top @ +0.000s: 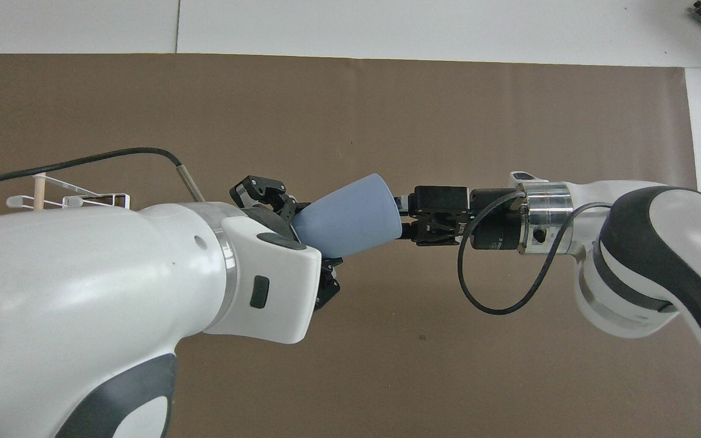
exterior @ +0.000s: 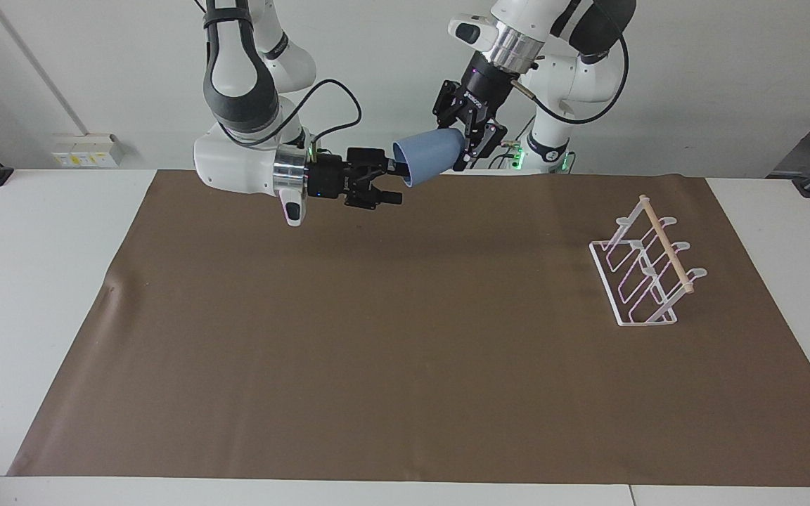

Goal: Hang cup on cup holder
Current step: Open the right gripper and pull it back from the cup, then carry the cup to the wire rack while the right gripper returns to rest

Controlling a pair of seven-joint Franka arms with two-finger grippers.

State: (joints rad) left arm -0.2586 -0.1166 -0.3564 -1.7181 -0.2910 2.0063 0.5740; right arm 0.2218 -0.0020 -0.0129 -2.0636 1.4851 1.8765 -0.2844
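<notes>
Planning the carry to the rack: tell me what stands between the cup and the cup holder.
Nothing visible does. The left end effector holds the cup in the air; the cup holder stands toward the left arm's end, with only bare brown mat between. The open right end effector is off the route.
</notes>
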